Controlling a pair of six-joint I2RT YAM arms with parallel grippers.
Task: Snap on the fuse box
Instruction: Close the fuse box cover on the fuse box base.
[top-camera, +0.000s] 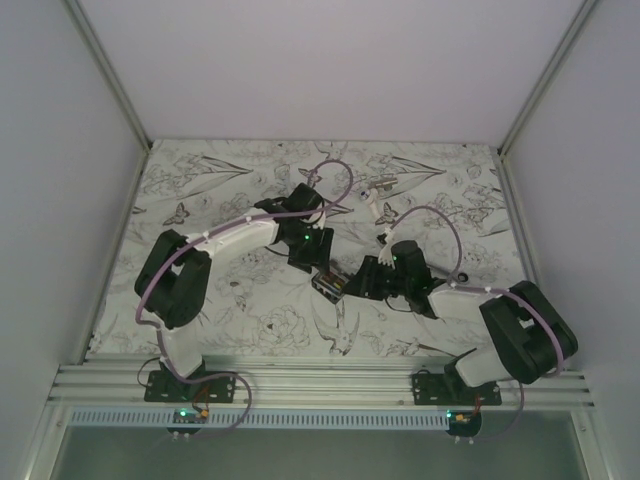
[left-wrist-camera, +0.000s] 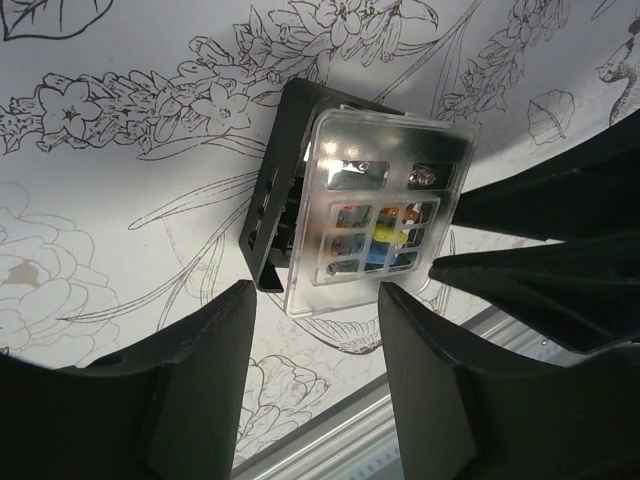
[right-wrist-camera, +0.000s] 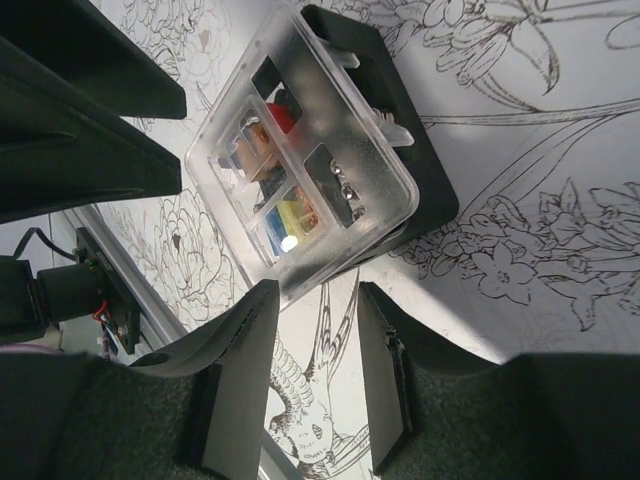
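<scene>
Probably light and stiff, the fuse box (left-wrist-camera: 368, 215) wants edge pressure; left gripper (left-wrist-camera: 318, 310) at eleven o'clock, right gripper (right-wrist-camera: 315, 300) at three, both gape.

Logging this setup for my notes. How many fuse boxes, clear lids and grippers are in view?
Fuse box: 1
Clear lid: 1
Grippers: 2 (left gripper, right gripper)
Total: 4
</scene>
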